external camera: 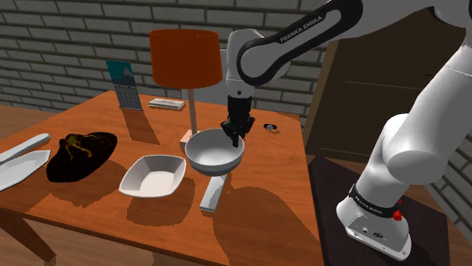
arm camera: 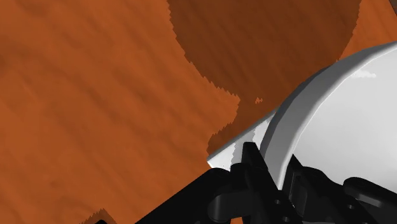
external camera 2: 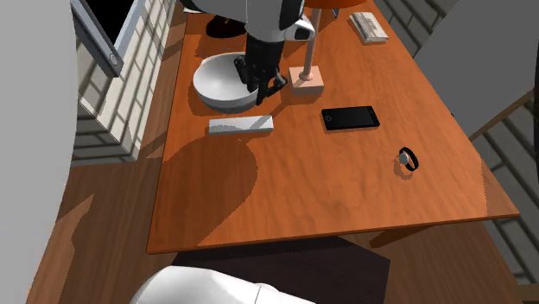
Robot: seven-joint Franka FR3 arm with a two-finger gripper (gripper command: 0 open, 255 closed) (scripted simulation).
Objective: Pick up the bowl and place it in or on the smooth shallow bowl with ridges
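One half of the job looks in hand, as we judge it: the gripper [external camera: 237, 136] stands over the round bowl [external camera: 212, 155], and its fingers [arm camera: 249, 159] are clamped on the rim, one outside the wall and one inside. The round bowl is near the middle of the tabletop [external camera: 265, 219], just beside the foot of the lamp [external camera: 186, 57] and next to a flat grey bar [external camera: 212, 193]. Its base is clear of the wood. The shallow bowl [external camera: 153, 175], white and squarish, sits apart from it, nearer the tabletop edge along the shoulder view's bottom, and nothing lies in it. So we reckon the grasp and the lift are made, while the carry across to the shallow bowl and the release are left to do.
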